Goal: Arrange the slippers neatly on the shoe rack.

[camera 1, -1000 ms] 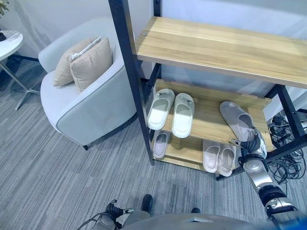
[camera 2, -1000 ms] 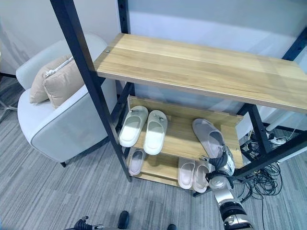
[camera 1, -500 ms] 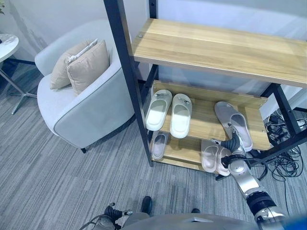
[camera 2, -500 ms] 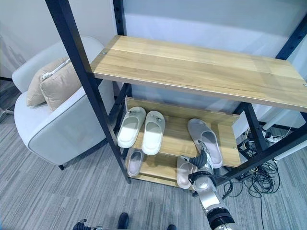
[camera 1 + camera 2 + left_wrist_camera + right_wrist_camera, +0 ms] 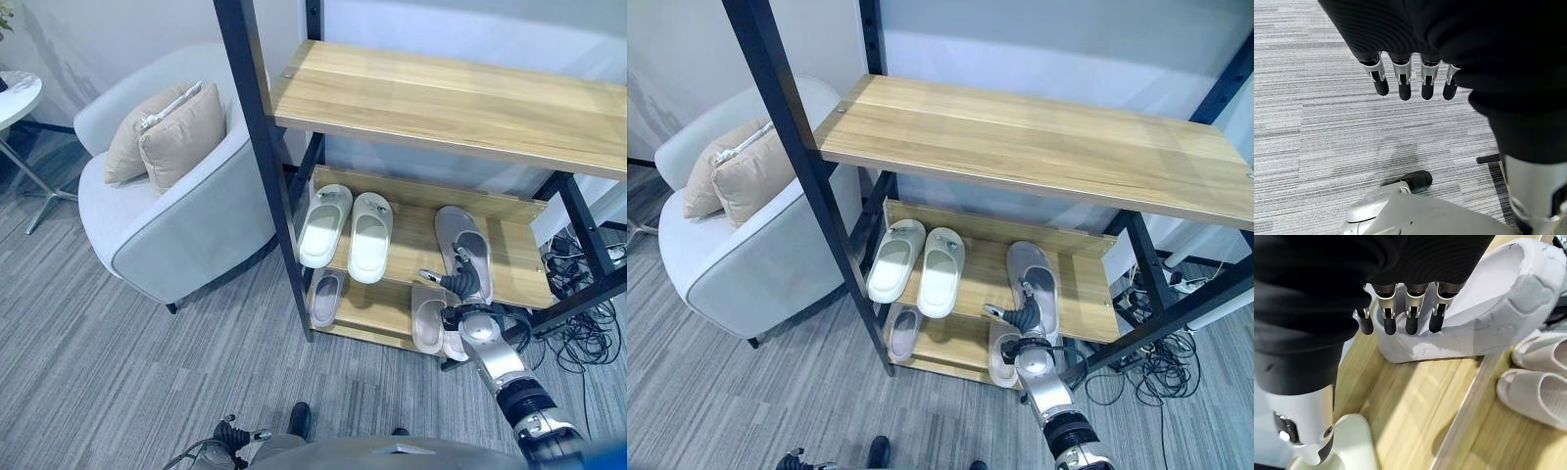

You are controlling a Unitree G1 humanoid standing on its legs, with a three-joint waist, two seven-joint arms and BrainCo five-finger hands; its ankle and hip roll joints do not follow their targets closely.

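A grey slipper (image 5: pixel 462 245) lies on the right half of the rack's middle shelf (image 5: pixel 416 250), toe toward the back wall. My right hand (image 5: pixel 467 288) is at its heel, open, with straight fingers (image 5: pixel 1409 322) at the left side rim of the grey slipper (image 5: pixel 1484 308) and the thumb apart. A pair of white slippers (image 5: pixel 350 229) sits side by side on the left of the same shelf. On the bottom shelf are a small grey slipper (image 5: pixel 327 297) and a pale pair (image 5: pixel 429 318). My left hand (image 5: pixel 1402 74) hangs open over the carpet.
A black rack post (image 5: pixel 263 166) stands left of the slippers, and the top shelf (image 5: pixel 441 98) overhangs them. A light armchair (image 5: pixel 171 220) with cushions sits to the left, with a small side table (image 5: pixel 15 90) beyond it. Cables (image 5: pixel 588 328) lie by the rack's right side.
The grey slipper has turned from a slant to nearly straight, toe to the back. My right hand has moved left and up along with its heel.
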